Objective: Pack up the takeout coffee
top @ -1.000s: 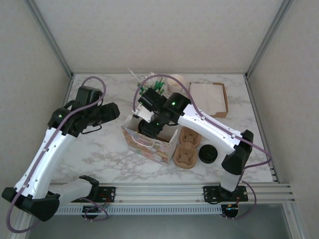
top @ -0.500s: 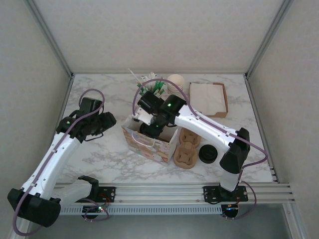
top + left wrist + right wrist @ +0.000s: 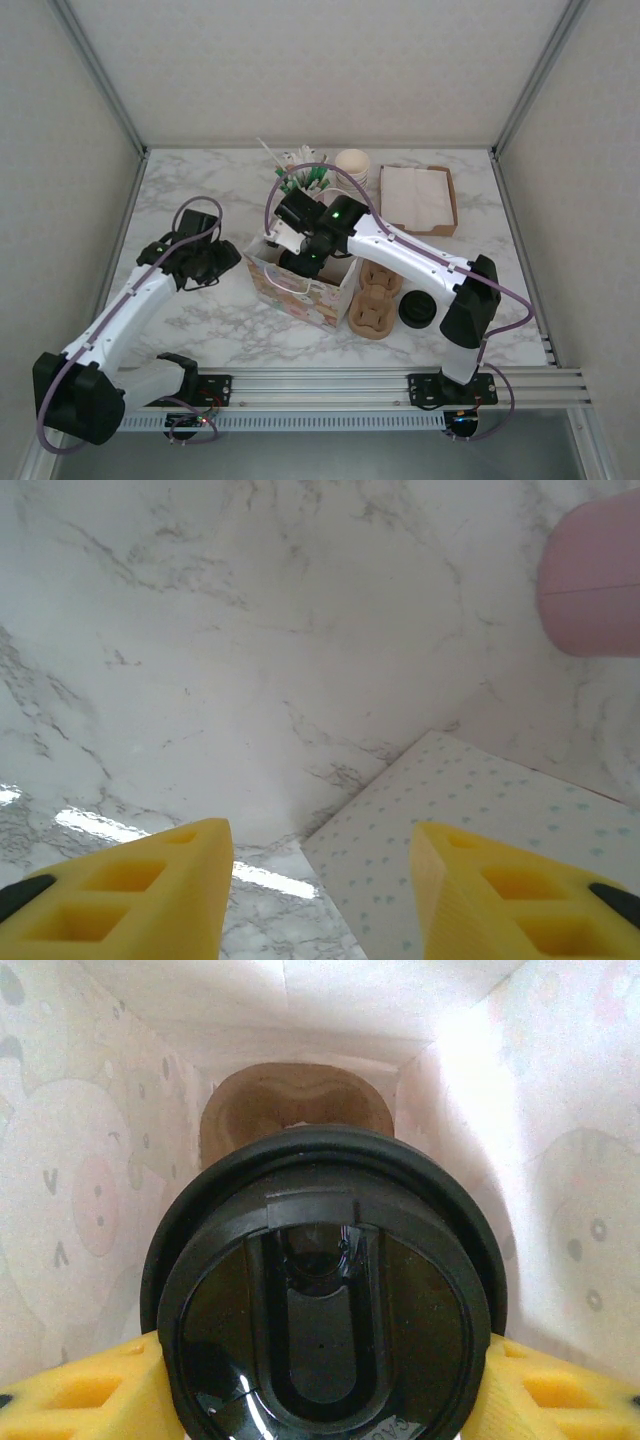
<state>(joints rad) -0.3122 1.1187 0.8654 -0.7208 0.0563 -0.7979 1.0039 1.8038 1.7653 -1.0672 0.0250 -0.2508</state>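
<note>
I'm looking down on the takeout coffee (image 3: pixel 320 1330) inside the paper bag (image 3: pixel 60 1160), over the brown carrier (image 3: pixel 295 1100) lying on the bag's floor. Whether it is seated yet I cannot tell. The right gripper (image 3: pixel 320 1395) is pinching it at the lid's rim, 1 yellow finger on each side. I'm judging it light but squashy: a thin paper wall and a slick lid that could pop under a hard squeeze. So the stiff band just below the lid is the place to hold — upright, in case it is full. Just left of the bag, the left gripper (image 3: pixel 318 885) is hovering with jaws spread and nothing between them — well placed, I think, for steadying the bag.
</note>
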